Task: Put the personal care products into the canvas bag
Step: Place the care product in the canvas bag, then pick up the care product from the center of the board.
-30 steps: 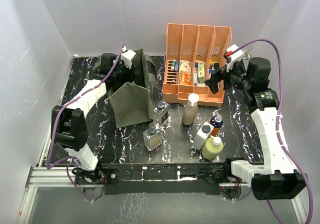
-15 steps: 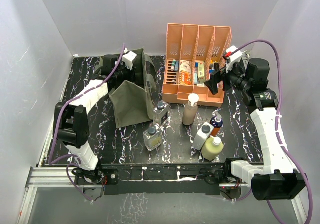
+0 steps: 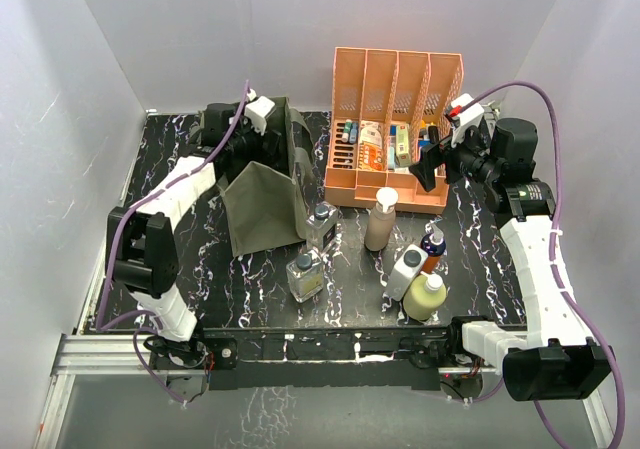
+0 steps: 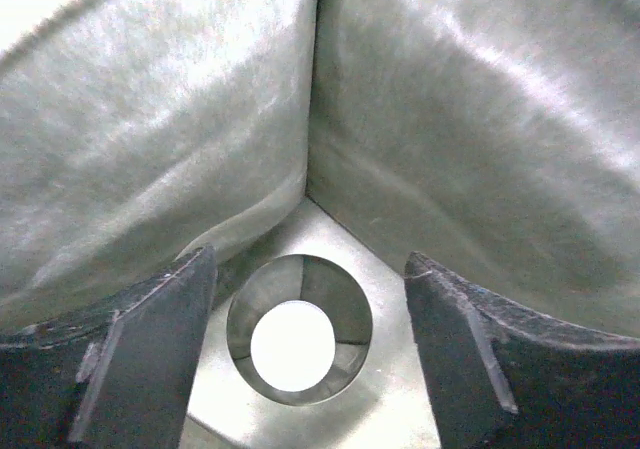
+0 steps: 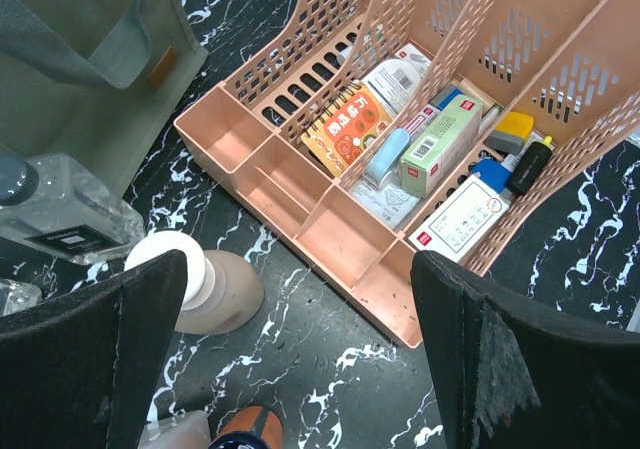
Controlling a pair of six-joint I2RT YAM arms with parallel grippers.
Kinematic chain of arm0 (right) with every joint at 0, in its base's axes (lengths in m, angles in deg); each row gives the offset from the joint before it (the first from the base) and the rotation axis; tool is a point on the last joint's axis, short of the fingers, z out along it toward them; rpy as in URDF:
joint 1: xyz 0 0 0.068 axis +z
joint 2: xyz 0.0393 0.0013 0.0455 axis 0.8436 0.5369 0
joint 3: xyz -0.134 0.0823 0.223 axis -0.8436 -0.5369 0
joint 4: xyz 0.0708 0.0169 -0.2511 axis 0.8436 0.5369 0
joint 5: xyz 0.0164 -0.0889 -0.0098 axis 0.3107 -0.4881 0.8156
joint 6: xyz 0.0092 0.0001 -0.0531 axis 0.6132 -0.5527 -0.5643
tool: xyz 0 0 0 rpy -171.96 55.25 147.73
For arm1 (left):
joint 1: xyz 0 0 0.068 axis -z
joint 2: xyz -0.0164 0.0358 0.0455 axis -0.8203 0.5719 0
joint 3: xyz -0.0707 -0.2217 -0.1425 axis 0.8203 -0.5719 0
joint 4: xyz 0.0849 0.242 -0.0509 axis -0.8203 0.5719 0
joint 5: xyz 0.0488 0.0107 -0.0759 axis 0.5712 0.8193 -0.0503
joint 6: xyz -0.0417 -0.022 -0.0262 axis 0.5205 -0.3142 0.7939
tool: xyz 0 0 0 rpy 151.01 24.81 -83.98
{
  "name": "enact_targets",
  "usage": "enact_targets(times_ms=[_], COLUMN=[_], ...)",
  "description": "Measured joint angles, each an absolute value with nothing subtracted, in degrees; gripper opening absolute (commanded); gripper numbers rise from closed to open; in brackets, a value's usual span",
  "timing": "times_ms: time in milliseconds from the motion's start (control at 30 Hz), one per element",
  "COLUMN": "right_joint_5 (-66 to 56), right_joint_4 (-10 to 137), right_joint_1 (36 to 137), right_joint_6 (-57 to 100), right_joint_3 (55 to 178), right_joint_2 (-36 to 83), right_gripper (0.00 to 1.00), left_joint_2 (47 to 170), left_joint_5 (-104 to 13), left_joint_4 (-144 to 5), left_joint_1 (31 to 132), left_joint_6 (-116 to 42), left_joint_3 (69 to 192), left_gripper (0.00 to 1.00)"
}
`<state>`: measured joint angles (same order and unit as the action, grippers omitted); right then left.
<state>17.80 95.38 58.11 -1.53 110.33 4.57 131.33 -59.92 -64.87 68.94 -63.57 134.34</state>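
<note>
From above, the canvas bag (image 3: pixel 262 197) is standing open near the far left corner of the bench (image 3: pixel 250 299), olive-green and slumping, its front panel folding forward. The left gripper (image 3: pixel 258 141) is dipping into the bag's mouth, where the overhead view is hiding its fingers. The left wrist view is showing what that one cannot. The left gripper (image 4: pixel 310 257) is sitting deep between grey-green fabric walls with its fingers parted, and a round glassy thing (image 4: pixel 298 344) is lying on the bag's floor between them, touching neither. I cannot tell which bottle it is.

Six bottles are standing outside the bag in the middle of the bench, toward the near edge:
- one clear glass bottle (image 3: pixel 322 224) just beside the bag
- another clear glass bottle (image 3: pixel 305 276) nearer the front
- the tall beige bottle (image 3: pixel 381 219)
- the white grey-capped bottle (image 3: pixel 406 272)
- the small orange-blue bottle (image 3: pixel 432 247)
- the pale yellow bottle (image 3: pixel 425 296)

The right gripper (image 3: pixel 425 164) is hanging wide open and empty by the peach file organiser (image 3: pixel 395 79) at the far edge. Its wrist view is revealing the boxes and tubes in the organiser's slots, and a tan tag (image 5: pixel 162 64) on the bag. The frame edge is cutting off the orange-blue bottle.
</note>
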Motion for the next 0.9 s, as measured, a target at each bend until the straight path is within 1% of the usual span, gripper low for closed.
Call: enact_targets(times_ms=[133, 233, 367, 600, 733, 900], right_joint_5=[17.8, 17.8, 17.67, 17.67, 17.69, 18.0], right_joint_4=[95.38, 95.4, 95.42, 95.46, 95.62, 96.16], right_joint_1=[58.11, 58.11, 58.11, 58.11, 58.11, 58.11], right_joint_6=[-1.53, -1.53, -1.53, -1.51, -1.53, -1.64], right_joint_3=[110.33, 110.33, 110.33, 110.35, 110.4, 111.51], right_joint_2=[4.6, 4.62, 4.62, 4.62, 4.62, 5.19], right_gripper=[0.99, 0.99, 0.99, 0.99, 0.99, 0.99], left_joint_2=[130.13, 128.53, 125.54, 116.55, 112.03, 105.49], left_joint_5=[-60.05, -59.94, -58.93, -57.84, -61.03, -67.15], left_joint_4=[-63.8, -62.49, -60.26, -54.97, -50.14, -41.29], left_joint_1=[69.12, 69.14, 69.14, 69.12, 69.14, 70.27], left_joint_6=[-63.13, -62.87, -62.63, -61.01, -60.55, -61.82], left_joint_3=[136.01, 137.3, 139.09, 144.09, 148.9, 149.58], left_gripper=[0.9, 0.92, 0.93, 0.92, 0.92, 0.92])
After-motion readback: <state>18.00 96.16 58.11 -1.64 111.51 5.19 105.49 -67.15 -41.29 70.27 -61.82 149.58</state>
